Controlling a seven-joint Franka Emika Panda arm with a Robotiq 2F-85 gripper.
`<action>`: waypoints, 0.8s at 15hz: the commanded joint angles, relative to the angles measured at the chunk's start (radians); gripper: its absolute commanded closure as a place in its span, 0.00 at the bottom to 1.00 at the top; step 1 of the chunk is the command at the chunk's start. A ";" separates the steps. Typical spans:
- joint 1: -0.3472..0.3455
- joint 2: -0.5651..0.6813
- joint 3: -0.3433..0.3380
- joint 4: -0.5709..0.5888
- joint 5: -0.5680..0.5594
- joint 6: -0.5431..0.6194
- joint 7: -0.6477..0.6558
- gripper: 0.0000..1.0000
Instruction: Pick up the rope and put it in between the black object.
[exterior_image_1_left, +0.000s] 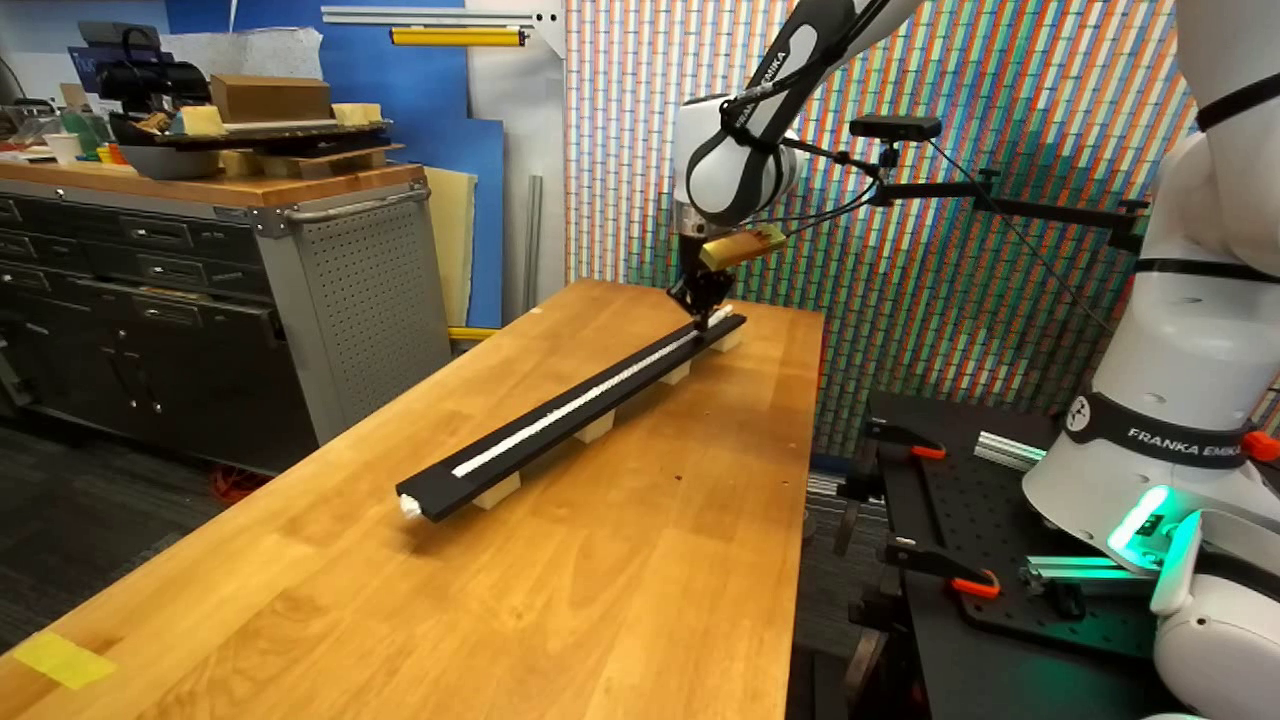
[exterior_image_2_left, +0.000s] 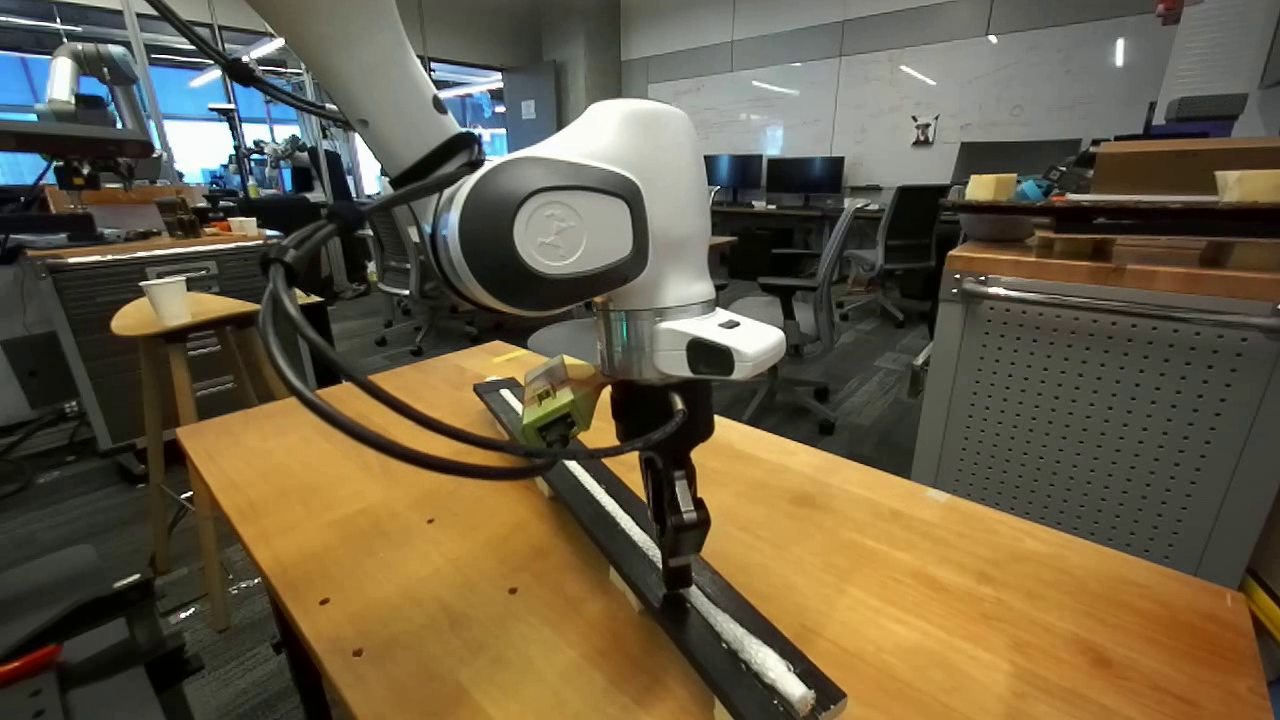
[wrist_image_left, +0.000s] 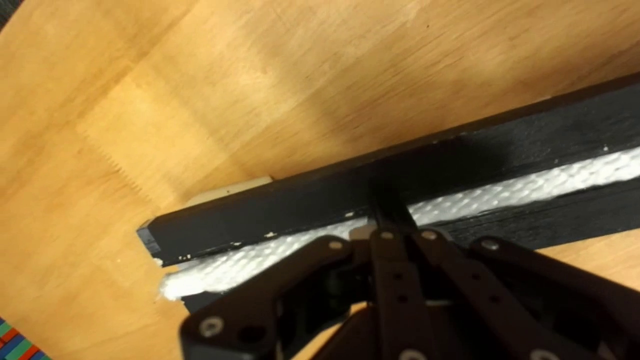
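Note:
The black object (exterior_image_1_left: 435, 486) is a long, narrow bar resting on the wooden table. Along its groove lies the rope (exterior_image_1_left: 577, 403), white and braided. A white tuft pokes out at the bar end far from my gripper (exterior_image_1_left: 702, 325). My gripper stands upright over the bar near its opposite end, fingers shut together with no rope between them. In the wrist view the fingertips (wrist_image_left: 392, 202) reach down onto the line of the rope (wrist_image_left: 500, 195) and hide a short piece of it; whether they touch it I cannot tell. There the rope's end sticks out slightly past the black object (wrist_image_left: 280, 210).
Pale wooden blocks (exterior_image_1_left: 595, 428) prop the bar up off the table (exterior_image_1_left: 640, 560). A dark mounting bench (exterior_image_1_left: 960, 660) with clamps stands beside the table. Several loops of black cable (exterior_image_2_left: 400, 460) hang beside the wrist. A tool cabinet (exterior_image_2_left: 1090, 420) stands past the table's edge.

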 joint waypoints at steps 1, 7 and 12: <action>-0.019 -0.016 0.017 0.003 -0.005 -0.022 -0.034 1.00; -0.058 0.018 0.044 0.020 0.027 0.025 -0.089 1.00; -0.079 0.043 0.035 0.036 0.024 0.022 -0.100 1.00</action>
